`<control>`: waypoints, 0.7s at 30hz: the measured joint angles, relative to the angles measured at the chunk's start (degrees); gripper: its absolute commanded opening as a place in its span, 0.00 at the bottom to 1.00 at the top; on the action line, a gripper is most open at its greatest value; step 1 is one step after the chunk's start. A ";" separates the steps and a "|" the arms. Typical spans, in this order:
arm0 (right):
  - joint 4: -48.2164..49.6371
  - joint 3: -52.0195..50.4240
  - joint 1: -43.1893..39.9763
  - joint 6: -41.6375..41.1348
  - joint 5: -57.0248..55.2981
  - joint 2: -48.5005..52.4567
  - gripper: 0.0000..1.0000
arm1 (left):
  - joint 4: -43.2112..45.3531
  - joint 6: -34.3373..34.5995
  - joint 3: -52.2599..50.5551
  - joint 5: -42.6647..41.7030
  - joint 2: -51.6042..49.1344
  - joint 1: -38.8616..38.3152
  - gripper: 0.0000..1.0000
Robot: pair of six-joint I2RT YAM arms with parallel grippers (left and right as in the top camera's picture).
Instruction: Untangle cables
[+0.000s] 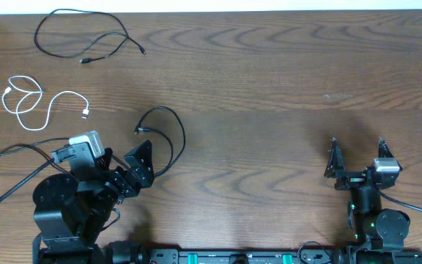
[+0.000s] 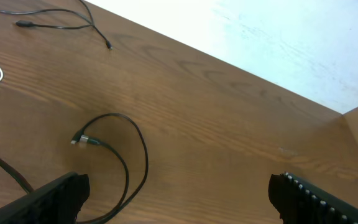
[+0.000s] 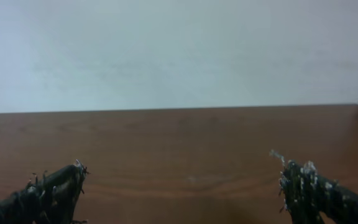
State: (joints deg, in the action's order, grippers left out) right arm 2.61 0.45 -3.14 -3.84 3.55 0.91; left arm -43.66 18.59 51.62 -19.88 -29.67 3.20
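Black, thin longer cable [image 1: 126,34] loops at far left; white cable [image 1: 50,110] coils nearby; shorter black cable [image 1: 184,138] curls beside the left gripper [image 1: 127,165]. All 3 lie apart. Left and right gripper [image 1: 357,155] fingers spread.

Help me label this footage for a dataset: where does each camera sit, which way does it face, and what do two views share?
Overhead: fixed above, looking straight down on the wooden table; the left gripper and right gripper show.
Left wrist: raised, facing across the table toward its far edge; own two fingers at the bottom corners.
Right wrist: low, facing bare tabletop and a pale wall; own fingertips only.
Shared: overhead and left wrist both show the short black cable.
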 measured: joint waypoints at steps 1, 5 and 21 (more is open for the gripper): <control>-0.81 0.00 -0.02 -0.04 -0.39 -0.04 0.99 | 0.00 0.00 0.00 0.00 0.00 0.00 0.98; -6.01 -0.04 -0.02 -0.09 -1.03 -0.17 0.99 | 0.00 0.00 0.00 0.00 0.00 0.00 0.98; -6.69 -0.04 4.09 2.21 -2.38 -0.20 0.99 | 0.02 0.00 0.00 0.00 0.00 0.00 0.98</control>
State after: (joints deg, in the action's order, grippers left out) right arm -4.08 0.40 0.95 -1.63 1.17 0.71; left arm -43.64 18.59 51.62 -19.88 -29.67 3.20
